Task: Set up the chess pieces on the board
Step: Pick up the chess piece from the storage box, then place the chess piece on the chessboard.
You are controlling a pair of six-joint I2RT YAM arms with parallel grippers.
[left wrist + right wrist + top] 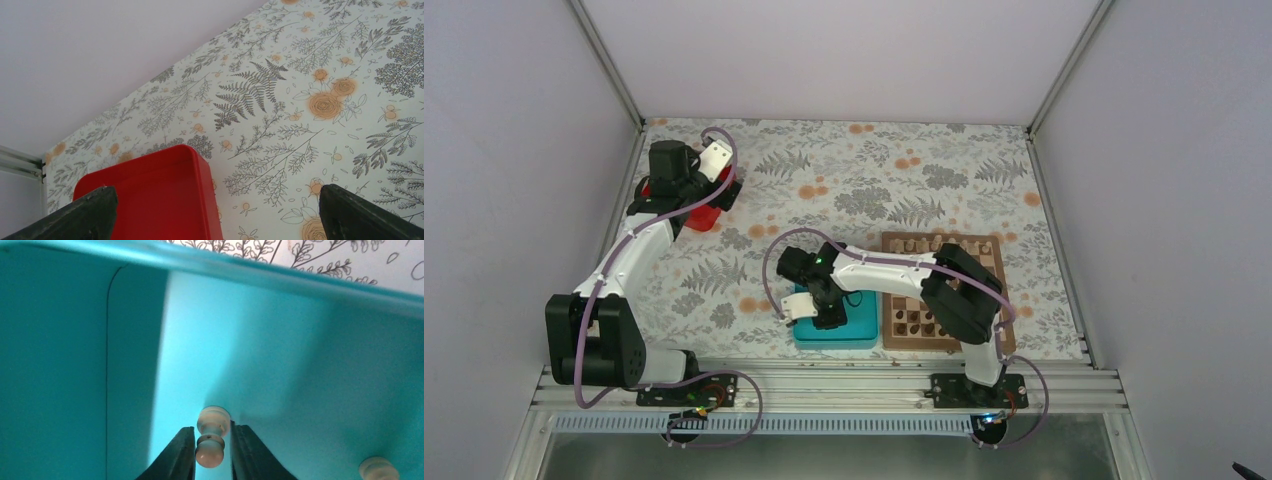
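Right end effector [212, 430] is down inside the teal tray [60, 365], its two dark fingers still closing around a pale pawn [211, 442]. One finger stands on each side of the piece, not yet gripping it. The pawn's round head points toward the wrist camera and its flat base points away, just off the tray floor or on it; I cannot tell which. A second pale piece [378, 470] sits on the tray floor well to the right, partly cut off by the picture's edge.

From above, the tray lies just beside the board [888, 310], at its left edge, near the front of the bench [874, 170]. Chessmen stand along the board's far row and on a few near squares; the arm hides the middle.

Left end effector [217, 200] is released, its fingers spread wide above a red tray [150, 190] at the bench's far left, holding nothing.
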